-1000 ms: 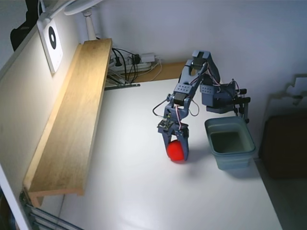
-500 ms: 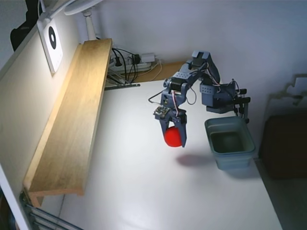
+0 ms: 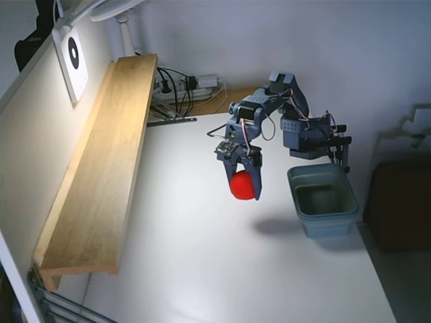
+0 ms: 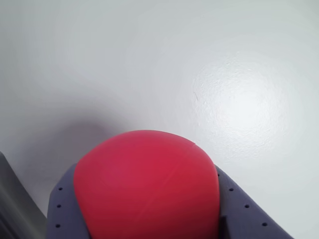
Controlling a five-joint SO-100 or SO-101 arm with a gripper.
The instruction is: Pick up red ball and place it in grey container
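Gripper is clamped on the red ball, held clear above the white table. From my fixed view the grey container lies to its right, slightly lower in frame, so I'd swing that way.

- Fixed view: high above, looking down at an angle over the white tabletop.
- Wrist view: pointing down, very close behind the small matte red ball, at 6 o'clock.
- Both show ball and tabletop.
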